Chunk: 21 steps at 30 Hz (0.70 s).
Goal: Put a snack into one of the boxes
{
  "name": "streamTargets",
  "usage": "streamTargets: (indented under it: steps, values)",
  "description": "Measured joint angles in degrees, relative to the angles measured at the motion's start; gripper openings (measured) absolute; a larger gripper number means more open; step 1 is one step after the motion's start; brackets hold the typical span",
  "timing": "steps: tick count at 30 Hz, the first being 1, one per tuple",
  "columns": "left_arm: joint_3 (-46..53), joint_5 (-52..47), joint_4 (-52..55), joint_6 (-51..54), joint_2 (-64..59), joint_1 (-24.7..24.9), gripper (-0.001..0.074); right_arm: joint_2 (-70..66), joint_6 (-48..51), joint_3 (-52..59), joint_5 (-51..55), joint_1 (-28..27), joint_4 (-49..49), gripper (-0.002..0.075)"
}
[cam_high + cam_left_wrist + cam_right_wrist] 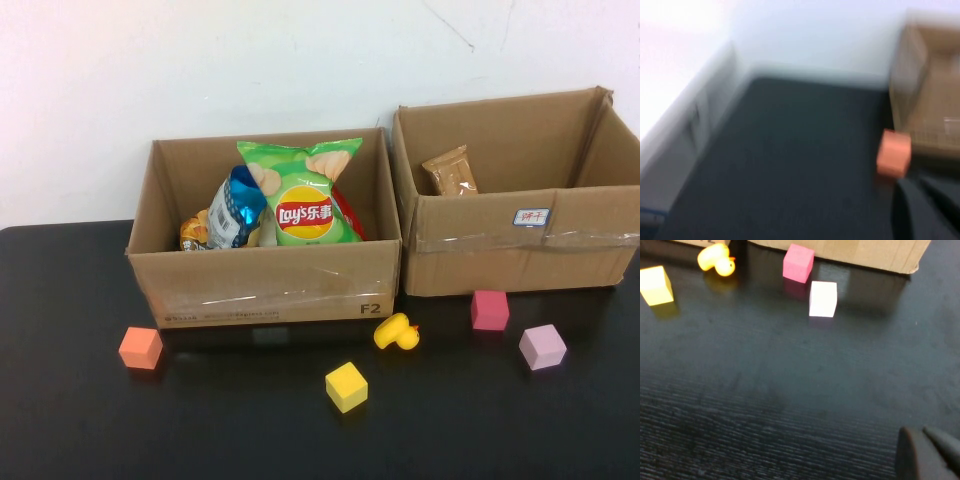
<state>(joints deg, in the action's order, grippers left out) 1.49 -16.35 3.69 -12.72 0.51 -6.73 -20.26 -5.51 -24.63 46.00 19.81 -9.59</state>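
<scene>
The left cardboard box (265, 290) holds a green Lay's chip bag (303, 195), a blue snack bag (236, 210) and a small orange packet (193, 232). The right box (520, 255) holds a brown snack pack (450, 172). Neither arm shows in the high view. My left gripper (925, 200) shows only in the left wrist view, shut and empty, well above the dark table near the orange block (894, 152) and the left box's corner (930, 100). My right gripper (927, 442) is shut and empty above bare table, well back from the right box (850, 252).
On the table in front of the boxes lie an orange block (141, 348), a yellow block (346, 387), a yellow duck (396, 332), a pink block (490, 310) and a lilac block (542, 347). A white wall stands behind the boxes.
</scene>
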Motion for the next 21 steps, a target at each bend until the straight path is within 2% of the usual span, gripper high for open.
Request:
streamTargets:
  steps: [4, 21]
  values:
    - [-0.1, -2.11, -4.61, 6.71, 0.0, 0.95, -0.0001, 0.0, 0.0, 0.0, 0.0, 0.0, 0.09, -0.0001]
    - [-0.31, -3.04, -8.23, 11.69, 0.0, 5.26, -0.0001, 0.0, 0.0, 0.0, 0.0, 0.0, 0.09, -0.0001]
